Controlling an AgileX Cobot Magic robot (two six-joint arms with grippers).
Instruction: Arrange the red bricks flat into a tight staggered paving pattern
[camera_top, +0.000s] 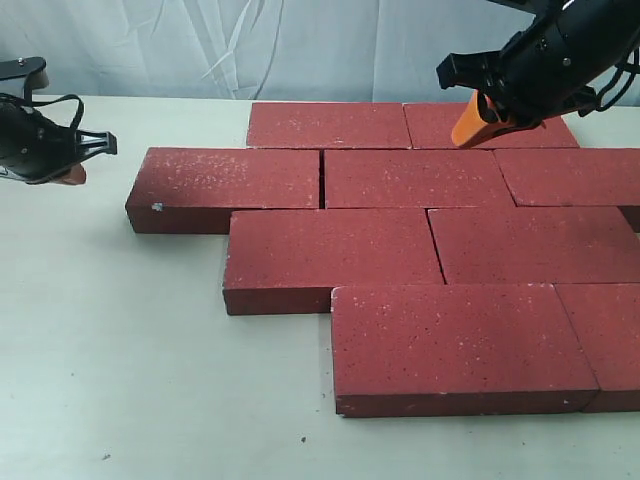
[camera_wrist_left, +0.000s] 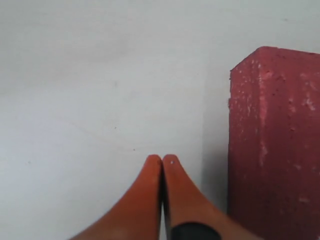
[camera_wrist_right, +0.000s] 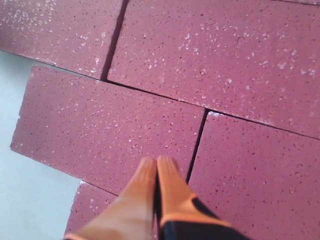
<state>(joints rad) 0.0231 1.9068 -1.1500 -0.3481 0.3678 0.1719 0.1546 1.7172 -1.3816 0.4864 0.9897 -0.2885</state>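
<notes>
Red bricks (camera_top: 330, 255) likely being tightened; left gripper (camera_wrist_left: 161, 160), right gripper (camera_wrist_right: 156, 161) being held pinched shut, empty; square end-face pushes being advised.

red bricks (camera_top: 420, 178): rough, matte, white-speckled | table (camera_top: 120, 350): smooth, matte
</notes>
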